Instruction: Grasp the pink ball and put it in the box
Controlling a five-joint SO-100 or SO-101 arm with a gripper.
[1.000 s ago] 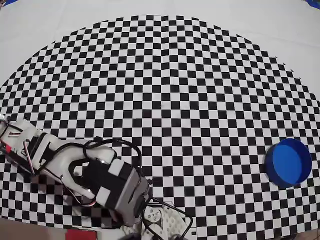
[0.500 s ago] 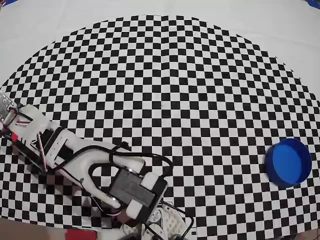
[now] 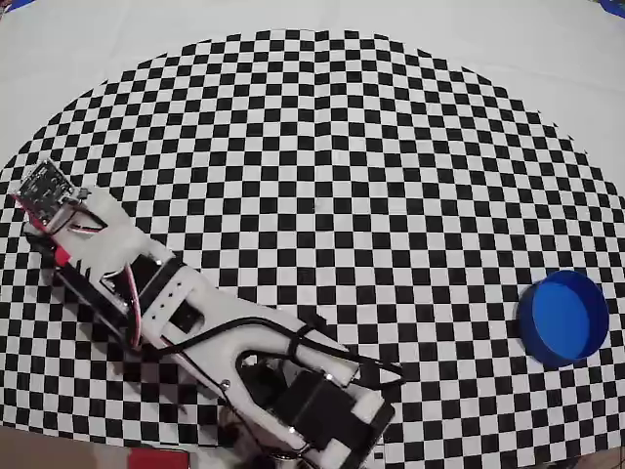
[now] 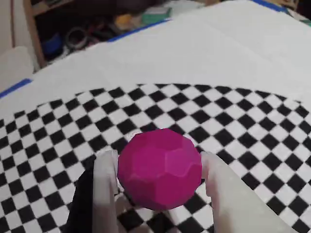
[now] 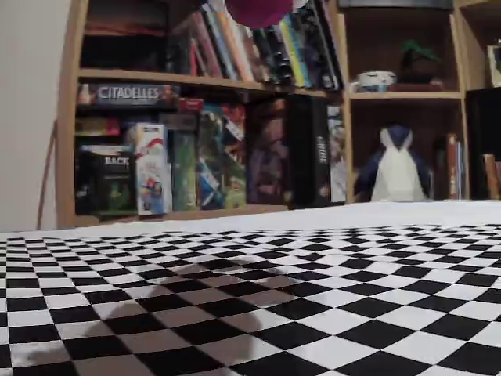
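In the wrist view the pink ball [image 4: 159, 167], a faceted magenta sphere, sits between two white fingers [image 4: 104, 187] of my gripper [image 4: 159, 162], which is shut on it and holds it above the checkered cloth. The fixed view shows the ball [image 5: 257, 9] only at the top edge, high over the table. Seen from overhead, my arm [image 3: 156, 288] stretches toward the left side, and it hides both the ball and the fingers. The box [image 3: 563, 318], a round blue open container, stands at the far right edge of the checkered area, far from the gripper.
The checkered cloth [image 3: 322, 176] covers most of the table, with plain white cloth [image 3: 547, 59] round it. The arm's base [image 3: 312, 430] sits at the bottom edge of the overhead view. A bookshelf with game boxes [image 5: 196, 149] stands behind the table.
The arm has swung up and to the right, away from the left edge of the overhead view. The blue box has not moved.
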